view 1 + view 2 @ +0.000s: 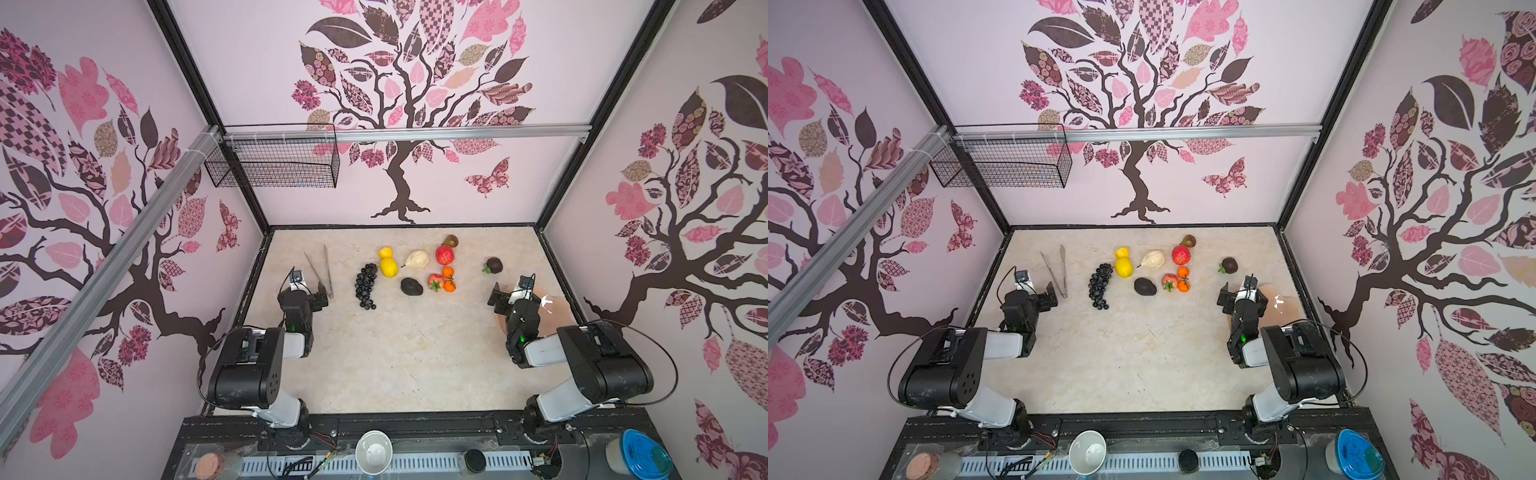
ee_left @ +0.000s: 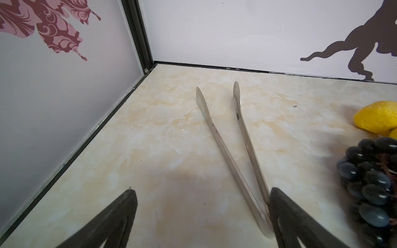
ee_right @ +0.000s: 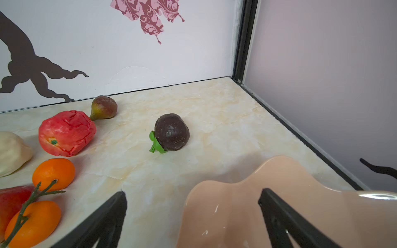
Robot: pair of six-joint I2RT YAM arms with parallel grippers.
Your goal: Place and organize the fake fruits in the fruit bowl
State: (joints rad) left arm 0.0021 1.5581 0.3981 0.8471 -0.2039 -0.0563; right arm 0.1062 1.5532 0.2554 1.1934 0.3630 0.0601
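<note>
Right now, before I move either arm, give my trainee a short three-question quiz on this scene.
1. True or false: the mangosteen lies inside the fruit bowl.
2. Which lies nearest the left hand: A tongs, B avocado, C red apple?
3. Fill in: the right hand stands ___, holding nothing.
Key: 1 false, it lies outside the bowl; 2 A; 3 open.
</note>
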